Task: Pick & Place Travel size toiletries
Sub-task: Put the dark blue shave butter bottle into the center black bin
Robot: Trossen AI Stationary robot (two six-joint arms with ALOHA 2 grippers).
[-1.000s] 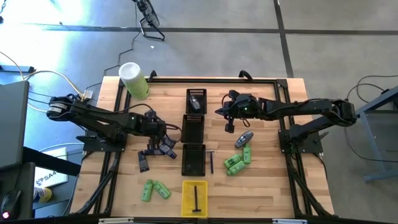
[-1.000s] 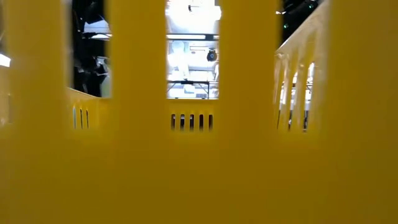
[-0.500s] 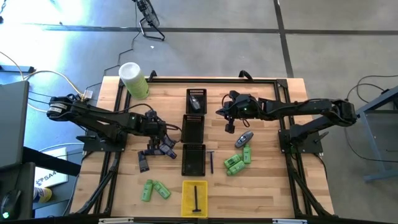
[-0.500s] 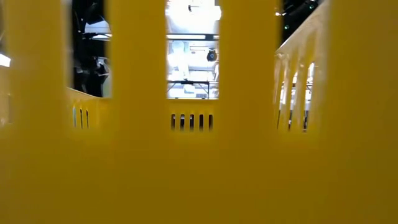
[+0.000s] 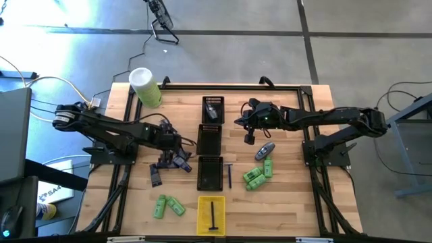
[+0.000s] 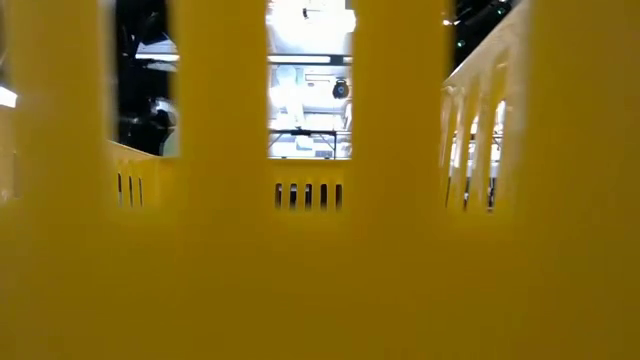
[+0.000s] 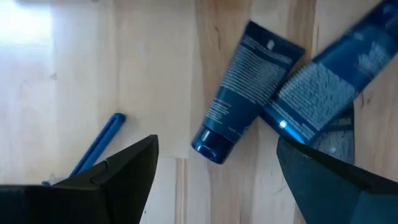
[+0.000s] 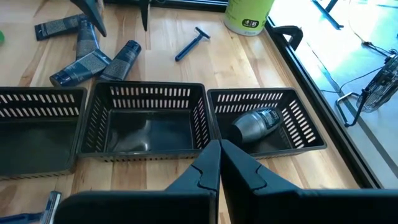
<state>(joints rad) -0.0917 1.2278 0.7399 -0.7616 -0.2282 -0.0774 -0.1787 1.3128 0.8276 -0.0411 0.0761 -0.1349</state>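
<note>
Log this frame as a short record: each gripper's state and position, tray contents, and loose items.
left gripper: open, above the dark blue tubes, nothing held
right gripper: shut, empty, beside the row of black slotted trays
end tray: one grey oval container
middle tray: empty
yellow tray: one thin dark stick
loose items: bright green bottles, blue razor

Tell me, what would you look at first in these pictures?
Probably the row of trays down the middle of the table: three black trays and a bright yellow tray at the near end. Next, the open left gripper hanging over some blue tubes on the wood. The right gripper, shut, waits beside the black trays, where a grey oval piece lies in one.
</note>
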